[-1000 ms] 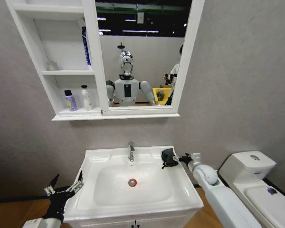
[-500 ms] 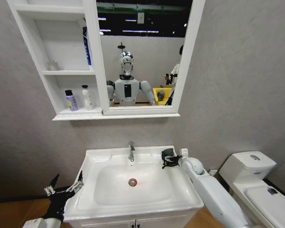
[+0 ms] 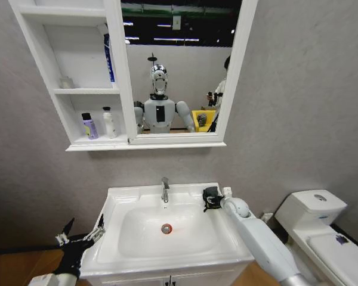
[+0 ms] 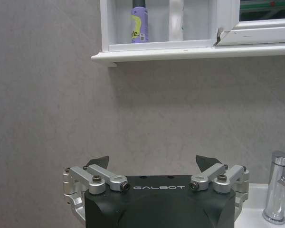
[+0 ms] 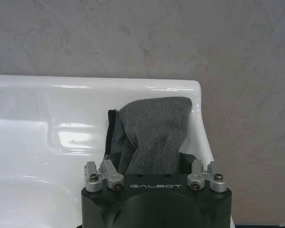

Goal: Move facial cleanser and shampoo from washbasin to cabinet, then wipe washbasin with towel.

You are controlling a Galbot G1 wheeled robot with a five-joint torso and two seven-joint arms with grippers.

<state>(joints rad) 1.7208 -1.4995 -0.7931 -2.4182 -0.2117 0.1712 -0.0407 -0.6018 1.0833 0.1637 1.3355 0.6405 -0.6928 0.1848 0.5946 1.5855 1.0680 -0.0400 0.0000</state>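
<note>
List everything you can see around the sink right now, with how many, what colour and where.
washbasin: one, white, low centre against the grey wall
tap: one, chrome, back rim of the washbasin
drain: one, red-ringed, bottom of the bowl
towel: one, dark grey, back right corner of the washbasin
cabinet: one, white, on the wall above, shelves beside a mirror
purple bottle: one, lowest shelf
white bottle: one, lowest shelf, beside the purple bottle
blue tube: one, middle shelf
toilet: one, white, right of the washbasin
left gripper: black and silver, open, off the washbasin's left edge
right gripper: at the towel
</note>
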